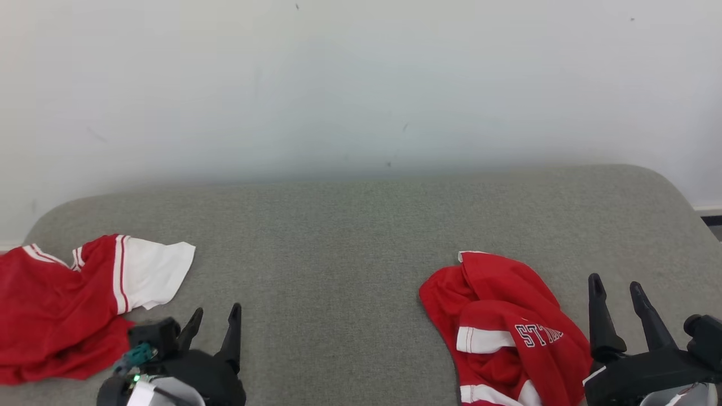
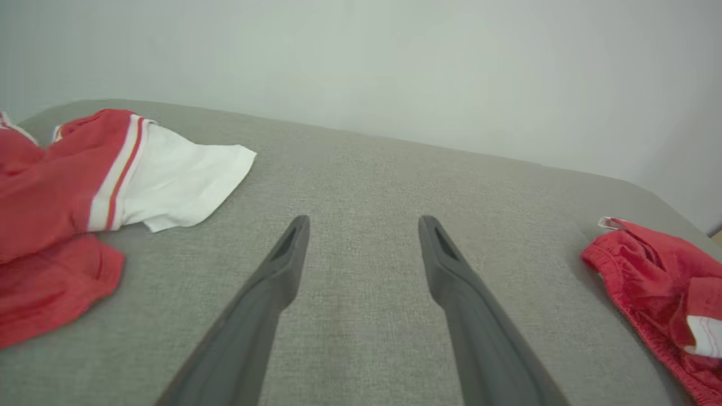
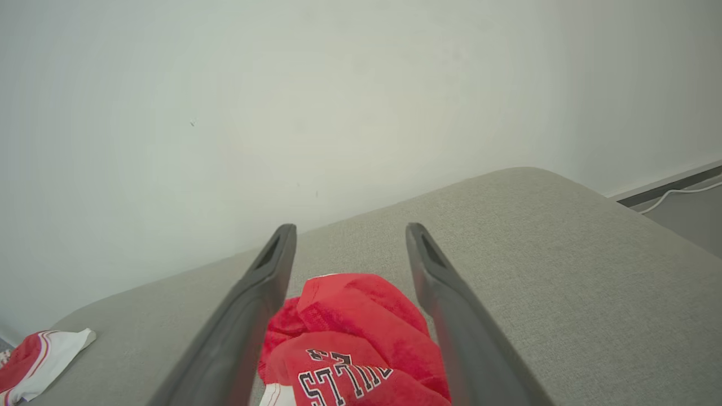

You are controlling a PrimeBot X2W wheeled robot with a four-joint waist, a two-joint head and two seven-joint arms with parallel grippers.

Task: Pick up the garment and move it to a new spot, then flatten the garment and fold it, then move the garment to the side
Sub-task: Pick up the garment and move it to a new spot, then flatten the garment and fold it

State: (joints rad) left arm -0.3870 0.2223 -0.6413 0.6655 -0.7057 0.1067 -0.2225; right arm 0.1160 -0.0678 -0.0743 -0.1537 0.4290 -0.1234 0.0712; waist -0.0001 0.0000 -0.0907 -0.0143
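Note:
A crumpled red garment (image 1: 502, 321) with white stripes and dark lettering lies on the grey cushioned surface (image 1: 338, 254) at the lower right. My right gripper (image 1: 616, 283) stands open just to its right, apart from the cloth. In the right wrist view the garment (image 3: 350, 338) lies below and between the open fingers of the right gripper (image 3: 350, 228). My left gripper (image 1: 216, 313) is open at the lower left, over bare fabric. Its fingers (image 2: 282, 270) hold nothing, and the garment's edge (image 2: 648, 276) lies far to the right in the left wrist view.
A second red garment with a white sleeve (image 1: 84, 304) lies spread at the left edge, next to my left gripper, also seen as a red and white cloth (image 2: 113, 180). A pale wall (image 1: 361, 84) rises behind the surface. The surface's rounded right corner (image 3: 536, 180) drops toward a floor with a cable (image 3: 677, 194).

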